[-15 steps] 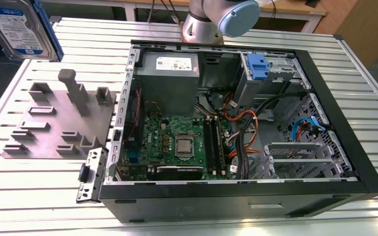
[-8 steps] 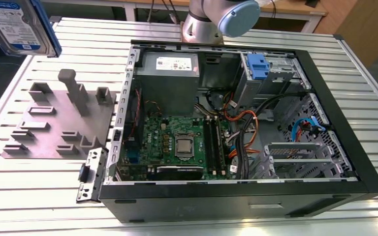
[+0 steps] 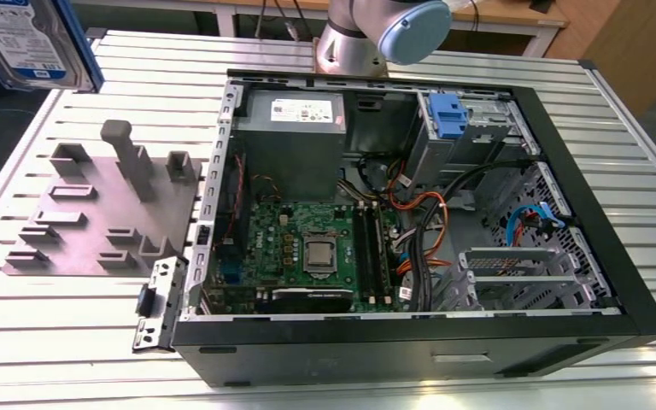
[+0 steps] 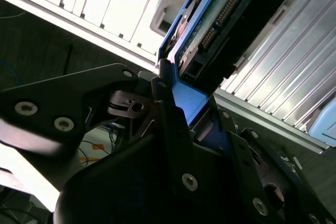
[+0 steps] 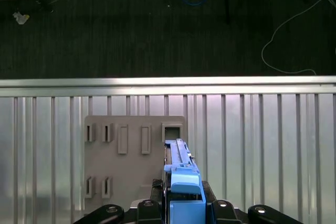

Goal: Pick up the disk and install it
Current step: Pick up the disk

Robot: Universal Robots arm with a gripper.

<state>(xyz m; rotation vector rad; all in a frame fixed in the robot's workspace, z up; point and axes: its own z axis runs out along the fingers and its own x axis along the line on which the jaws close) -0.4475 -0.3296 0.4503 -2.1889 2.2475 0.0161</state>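
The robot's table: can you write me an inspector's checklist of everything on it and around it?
Surface: slatted metal table, carrying the case and the plate.
Job's things: the disk is held up in the air at the exterior view's upper left; the open computer case lies on its side with its insides showing.
Clutter: grey slotted plate beside the case.
Grippers: gripper, fingers shut on the disk's blue carrier.
Cables: orange, black and blue case cables inside the case; loose floor cables past the table edge.
Surroundings: dark floor; wooden desk behind the table.
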